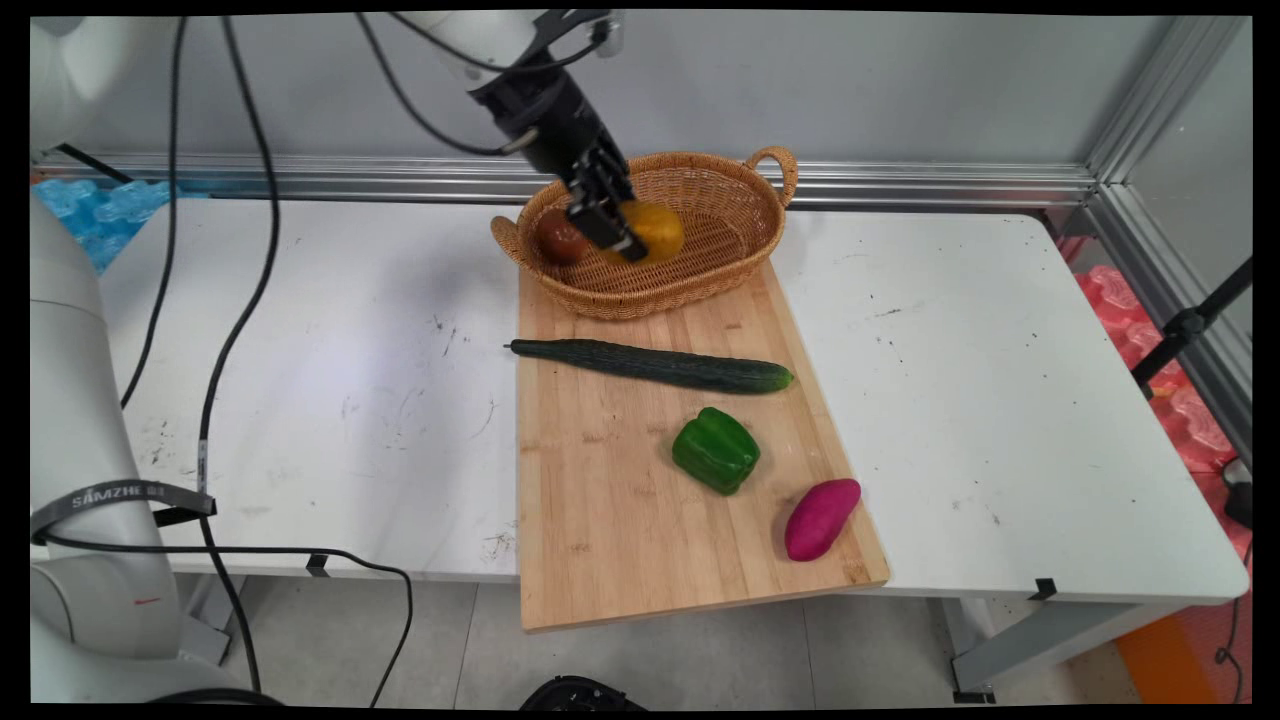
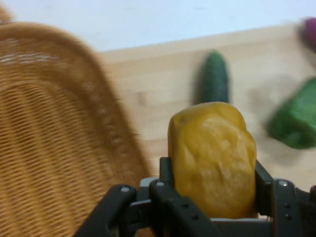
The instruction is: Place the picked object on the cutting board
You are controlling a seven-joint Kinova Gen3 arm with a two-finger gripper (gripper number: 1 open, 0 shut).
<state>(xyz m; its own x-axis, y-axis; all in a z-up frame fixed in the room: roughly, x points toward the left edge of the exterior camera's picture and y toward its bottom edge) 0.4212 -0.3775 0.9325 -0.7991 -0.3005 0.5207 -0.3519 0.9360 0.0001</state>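
My gripper [image 1: 625, 237] is shut on a yellow-orange fruit [image 1: 655, 230], held over the wicker basket [image 1: 700, 290] at the far end of the wooden cutting board [image 1: 620, 480]. In the hand view the yellow fruit [image 2: 212, 158] sits between the two black fingers [image 2: 165, 185], beside the basket's woven wall [image 2: 54, 148]. A dark red-brown fruit [image 1: 562, 238] lies in the basket's left end. On the board lie a long cucumber [image 1: 650, 364], a green bell pepper [image 1: 716, 450] and a magenta sweet potato [image 1: 821, 518].
The board overhangs the table's [image 1: 1000, 400] near edge. Black cables [image 1: 230, 340] hang at the left across the table. An aluminium frame rail [image 1: 900, 185] runs along the back, and a black stand [image 1: 1190, 325] leans at the right.
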